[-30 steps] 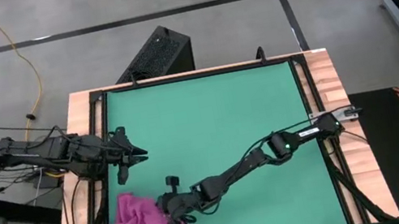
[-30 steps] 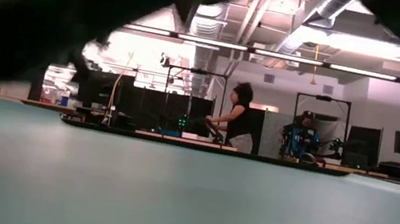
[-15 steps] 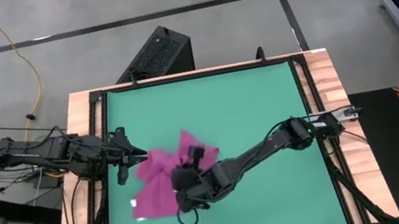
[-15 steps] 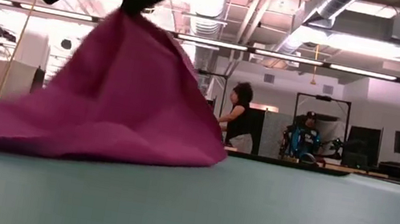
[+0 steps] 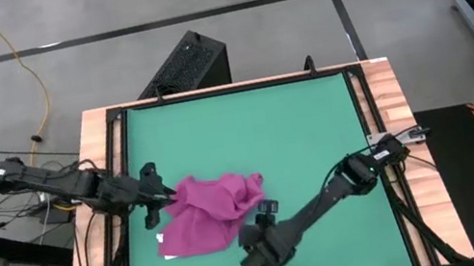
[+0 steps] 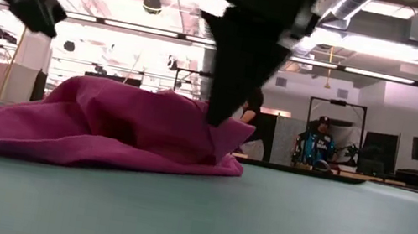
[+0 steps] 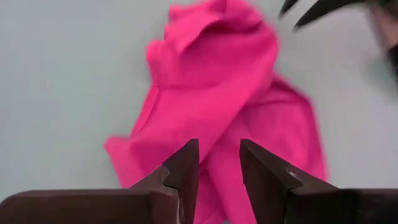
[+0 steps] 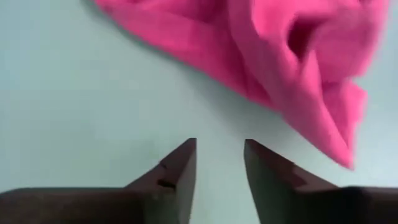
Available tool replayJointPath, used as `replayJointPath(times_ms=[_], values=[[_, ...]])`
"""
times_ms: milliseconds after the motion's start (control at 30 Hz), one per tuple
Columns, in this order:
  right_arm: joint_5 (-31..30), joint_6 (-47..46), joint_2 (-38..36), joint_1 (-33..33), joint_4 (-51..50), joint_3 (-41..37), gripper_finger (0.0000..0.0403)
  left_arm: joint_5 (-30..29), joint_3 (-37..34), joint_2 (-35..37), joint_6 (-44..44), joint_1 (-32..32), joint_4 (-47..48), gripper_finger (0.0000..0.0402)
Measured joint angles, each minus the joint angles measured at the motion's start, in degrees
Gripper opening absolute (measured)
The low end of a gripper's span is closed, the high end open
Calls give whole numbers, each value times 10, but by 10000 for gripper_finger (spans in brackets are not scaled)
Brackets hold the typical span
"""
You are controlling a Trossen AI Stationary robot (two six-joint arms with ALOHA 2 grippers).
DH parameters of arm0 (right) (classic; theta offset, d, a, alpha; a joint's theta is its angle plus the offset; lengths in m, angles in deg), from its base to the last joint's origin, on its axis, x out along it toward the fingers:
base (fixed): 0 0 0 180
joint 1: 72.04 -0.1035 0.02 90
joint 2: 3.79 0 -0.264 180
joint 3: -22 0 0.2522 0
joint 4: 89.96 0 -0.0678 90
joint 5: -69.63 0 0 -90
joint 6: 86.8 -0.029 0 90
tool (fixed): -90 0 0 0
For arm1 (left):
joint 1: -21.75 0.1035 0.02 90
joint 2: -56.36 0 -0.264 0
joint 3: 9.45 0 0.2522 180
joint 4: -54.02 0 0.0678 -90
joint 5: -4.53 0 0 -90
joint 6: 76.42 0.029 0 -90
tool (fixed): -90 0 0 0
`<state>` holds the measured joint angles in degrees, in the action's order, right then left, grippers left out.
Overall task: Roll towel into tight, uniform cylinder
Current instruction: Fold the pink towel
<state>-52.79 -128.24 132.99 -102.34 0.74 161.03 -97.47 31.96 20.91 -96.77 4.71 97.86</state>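
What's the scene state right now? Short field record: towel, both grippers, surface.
towel: magenta cloth, crumpled in a loose heap, not rolled, lying left of the mat's centre
surface: green mat on a wood-edged table
left gripper: at the towel's left edge, open, nothing between the fingers
right gripper: just off the towel's right edge, over bare mat, open and empty
background: people at workstations far behind the table in the low view
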Motion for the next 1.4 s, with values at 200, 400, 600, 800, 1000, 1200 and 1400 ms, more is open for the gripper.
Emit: replayJointPath(times_ms=[200,400,600,800,1000,1200,1400], values=[[-199,-88,-22,-25,-22,1,199,-57,-36,-22,-14,-6,-58,129],[-177,-74,-60,27,63,2,200,-50,-36,-16,4,-6,-119,131],[-89,-12,-41,78,156,1,203,-49,-35,-16,20,-6,-115,131],[-81,-8,-25,114,147,0,203,-40,-35,-16,21,-6,-95,131],[-37,23,-25,128,146,-6,203,-34,-35,-17,21,-6,-81,131],[-36,25,-20,128,119,-8,203,-35,-35,-17,21,-6,-79,131],[-39,43,20,143,111,-9,179,-35,-35,-17,19,-6,-78,131]])
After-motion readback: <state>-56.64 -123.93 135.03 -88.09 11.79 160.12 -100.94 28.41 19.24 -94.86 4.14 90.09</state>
